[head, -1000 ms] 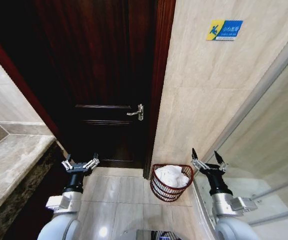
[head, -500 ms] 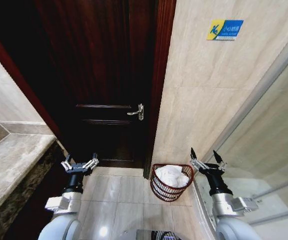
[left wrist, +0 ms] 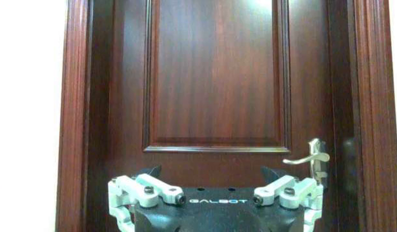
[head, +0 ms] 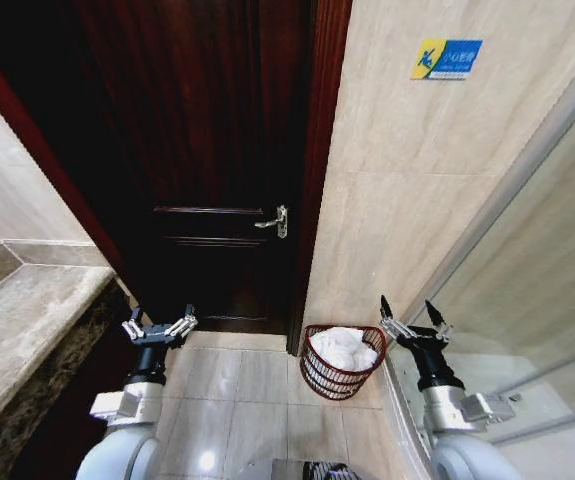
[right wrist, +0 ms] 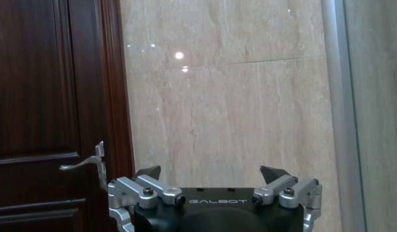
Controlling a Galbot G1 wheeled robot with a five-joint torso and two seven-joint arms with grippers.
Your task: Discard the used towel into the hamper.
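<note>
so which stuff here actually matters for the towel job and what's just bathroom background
Part of the job:
- hamper, on the floor by the tiled wall
- white towel, already lying inside it
- left gripper, open, empty
- right gripper, open, empty

Just background:
- dark wooden door
- door handle
- blue wall sign
- stone counter

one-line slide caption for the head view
White towel in the hamper by the dark door; left gripper and right gripper both open and empty, held low.

Dim doorway, glare spots on glossy tiles.
</note>
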